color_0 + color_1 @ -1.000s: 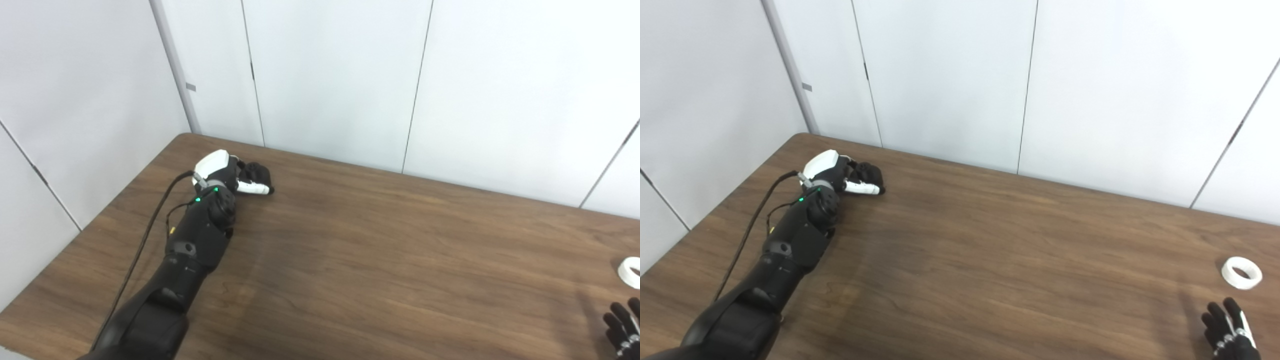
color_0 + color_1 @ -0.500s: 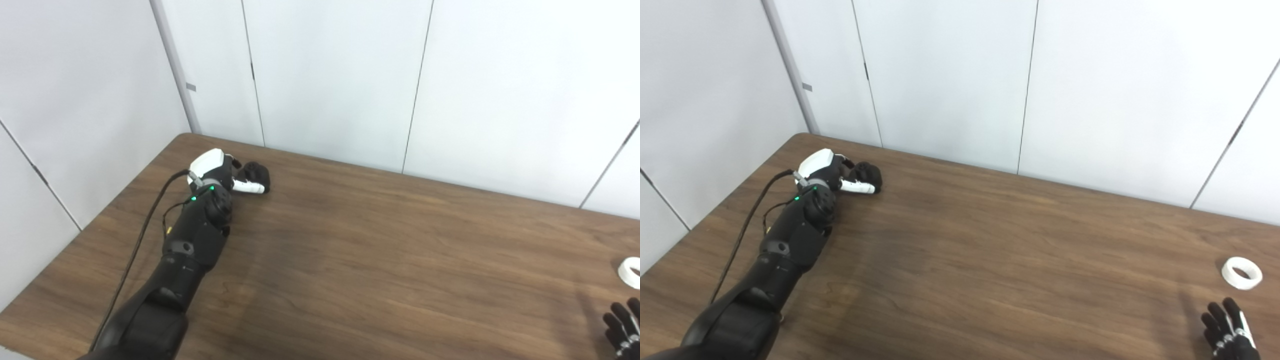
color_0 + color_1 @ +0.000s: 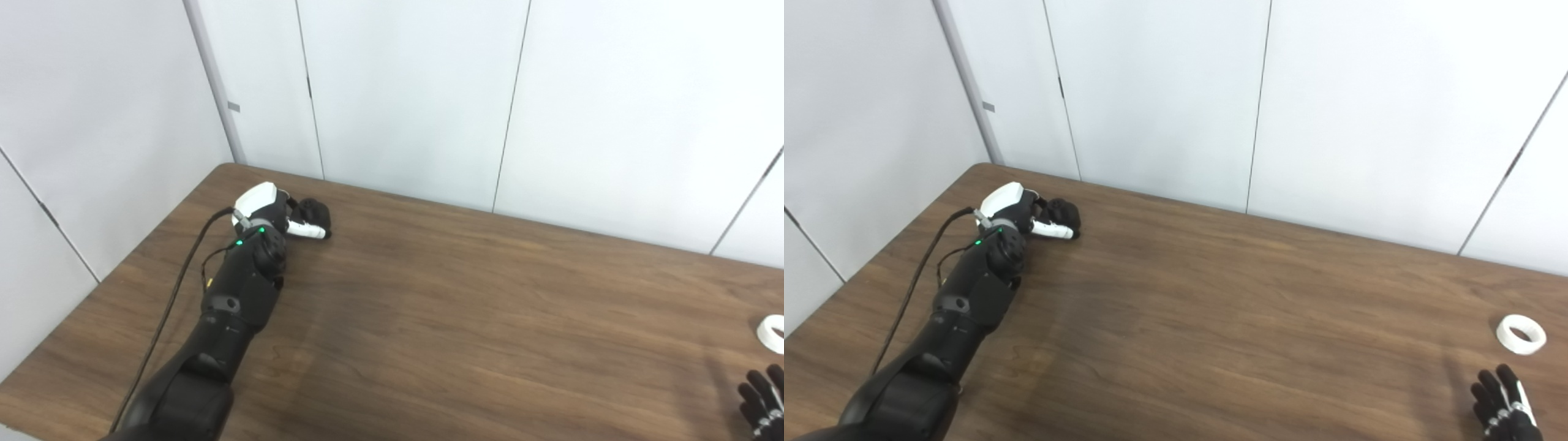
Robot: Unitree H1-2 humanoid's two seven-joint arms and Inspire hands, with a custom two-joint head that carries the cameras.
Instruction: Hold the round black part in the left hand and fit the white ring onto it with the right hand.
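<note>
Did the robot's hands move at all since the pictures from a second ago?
Only a little. The left hand, curled at the round black part near the table's far left corner, drew slightly left and back. The white ring on the brown wooden table and the open right hand below it stayed put.

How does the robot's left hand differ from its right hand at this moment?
The left hand reaches far across the table and is curled around the round black part; the right hand sits near the bottom edge with fingers spread, holding nothing, short of the white ring. Both are low over the table.
</note>
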